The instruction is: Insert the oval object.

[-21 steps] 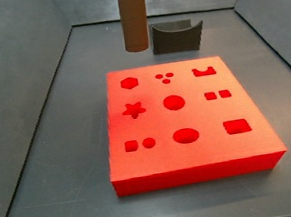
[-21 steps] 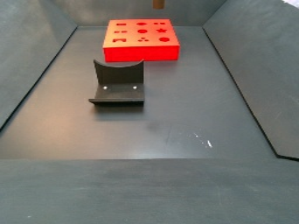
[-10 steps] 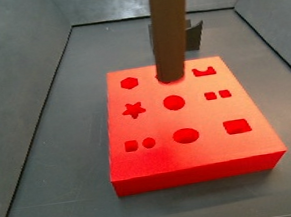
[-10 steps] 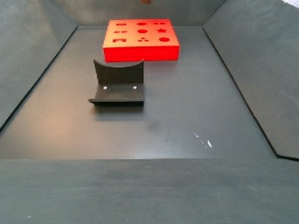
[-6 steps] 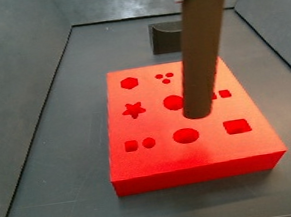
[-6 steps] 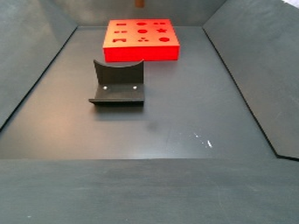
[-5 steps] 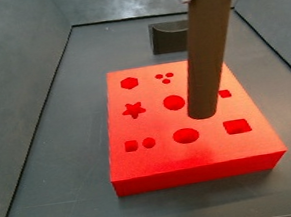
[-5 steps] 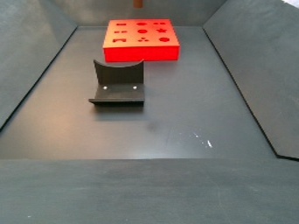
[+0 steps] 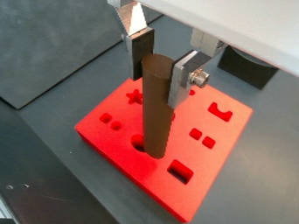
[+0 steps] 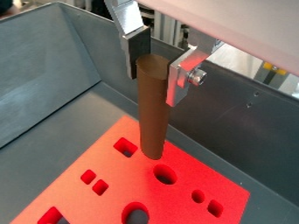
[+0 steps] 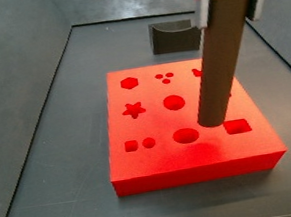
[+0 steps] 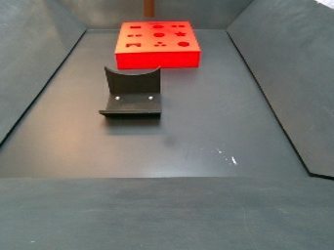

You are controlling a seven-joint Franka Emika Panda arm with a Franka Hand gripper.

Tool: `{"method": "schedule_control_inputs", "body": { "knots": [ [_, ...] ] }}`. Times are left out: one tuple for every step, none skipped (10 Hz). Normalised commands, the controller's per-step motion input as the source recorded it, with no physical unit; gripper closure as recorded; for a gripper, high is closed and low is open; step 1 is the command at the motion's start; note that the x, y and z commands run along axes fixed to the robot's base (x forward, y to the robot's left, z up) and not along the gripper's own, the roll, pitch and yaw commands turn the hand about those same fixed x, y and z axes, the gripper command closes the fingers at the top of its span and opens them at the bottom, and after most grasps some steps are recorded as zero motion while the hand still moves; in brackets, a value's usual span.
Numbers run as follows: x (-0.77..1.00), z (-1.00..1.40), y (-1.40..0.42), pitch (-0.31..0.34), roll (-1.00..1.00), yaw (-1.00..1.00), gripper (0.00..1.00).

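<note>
Oval object [image 11: 220, 60]: long, smooth brown peg, matte, rounded in section, held upright. Its upper end sits clamped between the two silver fingers [image 9: 187, 77] of the gripper [image 9: 162, 63]; its lower end hangs over the red block [image 11: 168, 158], toward the 3 o'clock side of the block's top in a side view.

Red block: flat slab with cut-outs on top, among them a hexagon, a star, rounds, squares and an oval hole [image 11: 185, 134].

Wrist views: both show the grip at close range, dark pads pressed on either side of the peg [image 10: 151, 105]. The peg's tip lies close to a round hole [image 10: 166, 175], but whether it touches the block cannot be told.

Side views: the nearer one shows the peg's full length and the gripper cut off by the frame's top edge. The farther one shows the fixture [image 12: 132, 94] standing well apart from the block [image 12: 159, 46], at 6 o'clock from it on the dark floor [image 12: 170, 146]; peg and gripper are not clearly made out there.
</note>
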Motion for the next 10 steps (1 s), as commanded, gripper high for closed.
{"method": "schedule_control_inputs", "body": {
  "knots": [
    [0.00, 0.00, -0.15, 0.124, 0.34, -0.02, 1.00],
    [0.00, 0.06, -0.27, 0.219, 0.50, 0.00, 1.00],
    [0.00, 0.09, -0.22, 0.250, 0.50, 0.00, 1.00],
    [0.07, -0.07, 0.00, 0.151, 0.20, -0.06, 1.00],
    [0.00, -0.02, 0.00, 0.000, 0.00, 0.00, 1.00],
    [0.08, -0.28, 0.00, -0.027, 0.00, 0.00, 1.00],
    [0.00, -0.18, 0.00, 0.000, 0.00, 0.07, 1.00],
    [0.00, -0.11, 0.00, 0.000, 0.00, 0.20, 1.00],
    [0.00, -0.11, 0.00, 0.000, 0.00, 0.25, 1.00],
    [0.00, -0.18, 0.01, -0.009, -0.02, 0.20, 1.00]
  ]
}}
